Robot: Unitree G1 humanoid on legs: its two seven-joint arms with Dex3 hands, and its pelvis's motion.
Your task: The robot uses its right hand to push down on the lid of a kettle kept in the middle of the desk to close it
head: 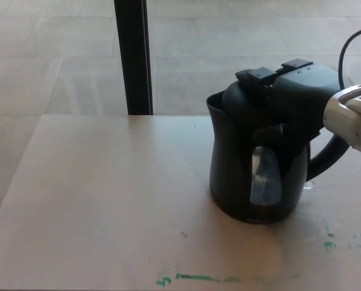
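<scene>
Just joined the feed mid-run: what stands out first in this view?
A black electric kettle stands right of centre on the pale desk, its clear water window facing the camera. The robot's right hand comes in from the right and lies flat on top of the kettle's lid. Behind the desk a dark vertical post rises from the tiled floor, and green marks smear the desk's near edge.

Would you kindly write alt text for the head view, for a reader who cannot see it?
The robot's right hand presses on the lid of a black kettle standing on a pale desk. A dark post stands behind the desk, and green marks line its near edge.
</scene>
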